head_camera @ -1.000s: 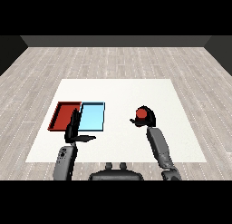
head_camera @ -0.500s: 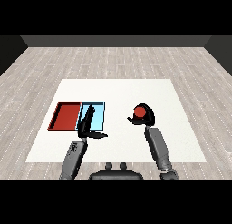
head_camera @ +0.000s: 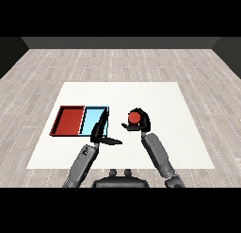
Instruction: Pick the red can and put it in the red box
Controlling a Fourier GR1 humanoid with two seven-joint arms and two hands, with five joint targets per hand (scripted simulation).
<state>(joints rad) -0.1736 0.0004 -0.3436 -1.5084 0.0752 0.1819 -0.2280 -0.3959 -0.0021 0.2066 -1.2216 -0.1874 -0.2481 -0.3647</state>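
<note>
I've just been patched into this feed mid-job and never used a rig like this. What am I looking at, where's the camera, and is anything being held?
The camera sits at the robot's head, looking down and forward over a white table. The two grey forearms coming up from the bottom are the robot's own, each ending in a black hand. The right hand is curled round the red can, which stands to the right of the trays. The left hand holds nothing; its fingers are straight, over the light blue tray. Beside that tray, further left, lies the red tray, where the can should go.
</note>
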